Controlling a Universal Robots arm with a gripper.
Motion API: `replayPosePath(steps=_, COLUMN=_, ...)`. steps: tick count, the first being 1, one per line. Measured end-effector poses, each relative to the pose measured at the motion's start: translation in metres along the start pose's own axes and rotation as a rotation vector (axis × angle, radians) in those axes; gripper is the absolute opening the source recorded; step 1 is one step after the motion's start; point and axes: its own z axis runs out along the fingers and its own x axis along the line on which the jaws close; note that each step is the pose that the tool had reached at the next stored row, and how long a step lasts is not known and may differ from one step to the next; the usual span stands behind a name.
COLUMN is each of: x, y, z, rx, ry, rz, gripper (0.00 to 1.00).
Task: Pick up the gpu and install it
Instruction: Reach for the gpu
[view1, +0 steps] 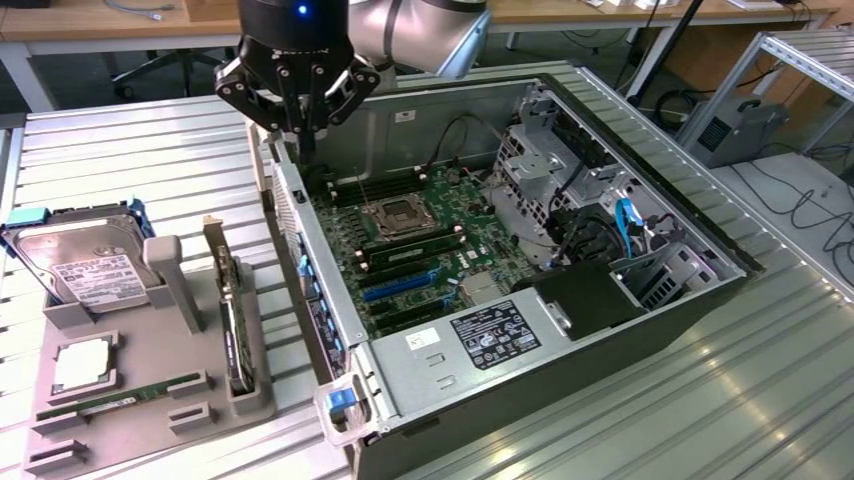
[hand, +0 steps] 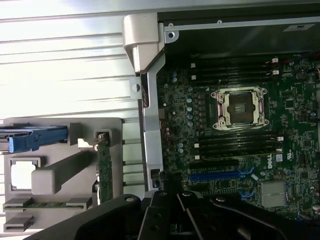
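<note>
The arm reaches down from above, with the gripper pointing straight down over the top edge of the open computer case. Its fingers are pressed together and hold nothing. The gpu stands on edge in the grey holder on the worktop. It is well apart from the gripper, lower down and outside the case wall. Just beneath the gripper, inside that wall, the motherboard lies uncovered, with bare room around its blue slot.

Exterior view looks obliquely down on the computer case; wrist view, nearer, straight down, sharing its motherboard.
</note>
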Motion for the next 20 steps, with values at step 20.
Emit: replayPosePath(steps=20, x=0.02, y=-0.0015, z=0.0003, rx=-0.0001, ry=-0.0001, rz=0.0, gripper=0.11)
